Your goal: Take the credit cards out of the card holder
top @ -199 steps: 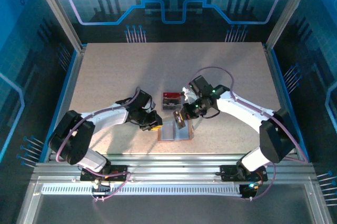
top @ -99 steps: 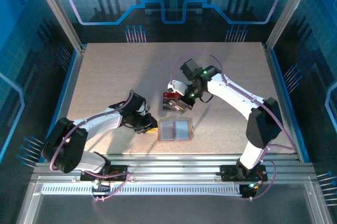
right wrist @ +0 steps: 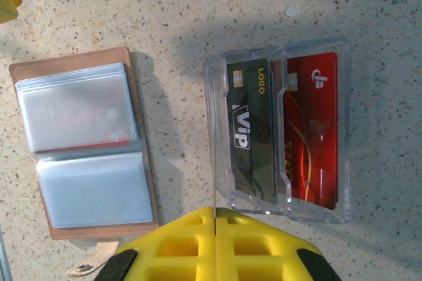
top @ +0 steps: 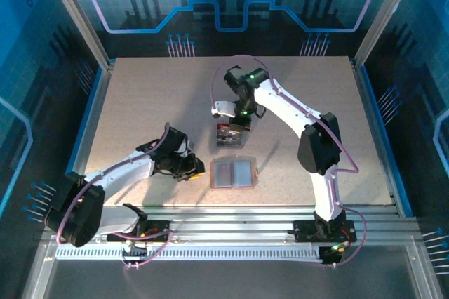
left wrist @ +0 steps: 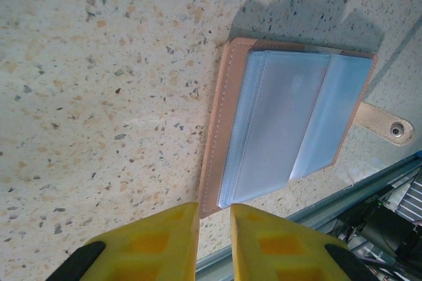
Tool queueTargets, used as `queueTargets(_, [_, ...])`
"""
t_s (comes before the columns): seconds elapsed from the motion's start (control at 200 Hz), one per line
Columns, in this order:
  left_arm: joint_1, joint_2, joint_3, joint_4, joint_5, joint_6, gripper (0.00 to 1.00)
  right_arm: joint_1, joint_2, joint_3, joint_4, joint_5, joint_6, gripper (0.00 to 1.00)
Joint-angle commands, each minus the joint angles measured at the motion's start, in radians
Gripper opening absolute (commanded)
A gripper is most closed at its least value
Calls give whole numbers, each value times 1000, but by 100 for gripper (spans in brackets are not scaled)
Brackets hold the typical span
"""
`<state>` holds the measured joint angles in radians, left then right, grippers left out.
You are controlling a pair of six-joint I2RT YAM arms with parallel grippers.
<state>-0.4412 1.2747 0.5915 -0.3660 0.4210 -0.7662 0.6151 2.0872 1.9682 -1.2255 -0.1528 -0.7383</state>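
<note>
Top cam, L to R. Your left gripper (top: 188,167) sits low on the table (top: 140,102), just left of the holder (top: 232,173), apart from it. On the left wrist cam (left wrist: 214,241) its yellow fingers (left wrist: 151,245) are a narrow slit apart w/ nothing between them; the holder's near corner (left wrist: 290,129) lies just ahead of the tips.

Holder: open flat, pockets up, near the front edge at table centre. Right wrist cam shows it (right wrist: 82,142) w/ two pale blue-grey pocket stacks and the snap tab (right wrist: 86,266) folded out. Upper pocket looks greyer, w/ a thin reddish line on its lower edge; poss. a card inside, too faint to call.

Just behind the holder, not touching: clear tray (top: 230,134). On the right wrist cam the tray (right wrist: 217,83) holds two cards side by side, dark "VIP" card (right wrist: 250,129) in the left slot, red card (right wrist: 315,136) in the right.

Your right gripper (top: 238,123) hangs over the tray's far side. On its own cam (right wrist: 215,218) the fingers are pressed together, gripping a thin card, seen edge-on.
</note>
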Motion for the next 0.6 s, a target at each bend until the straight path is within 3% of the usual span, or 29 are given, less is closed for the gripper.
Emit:
queueTargets(0.0, [11,-27,-16,-41,-11,13,20,8,41,66,-75,18,-41,0])
queueTargets(0.595, [17,-63,-50,-38,-10,7,20,27,207,199,-118,108,-70,0])
